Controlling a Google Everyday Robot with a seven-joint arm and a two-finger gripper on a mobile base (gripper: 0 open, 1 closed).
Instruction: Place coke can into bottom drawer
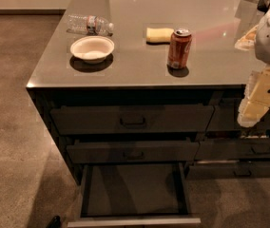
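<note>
The coke can (pixel 179 48) stands upright on the grey countertop (pixel 139 65), right of the middle, with its silver top and pull tab up. The bottom drawer (pixel 134 221) is pulled open below the counter front, showing a dark bare floor and a pale silvery front rim. My gripper (pixel 261 99) hangs at the right edge of the view, in front of the counter's right side, well to the right of the can and higher than it. It is apart from the can and the drawer.
A white bowl (pixel 92 49) and a clear plastic water bottle (pixel 88 24) lying on its side sit on the counter's left. A yellow sponge (pixel 159 34) lies behind the can. Two shut drawers (pixel 132 120) with black handles are above the open one.
</note>
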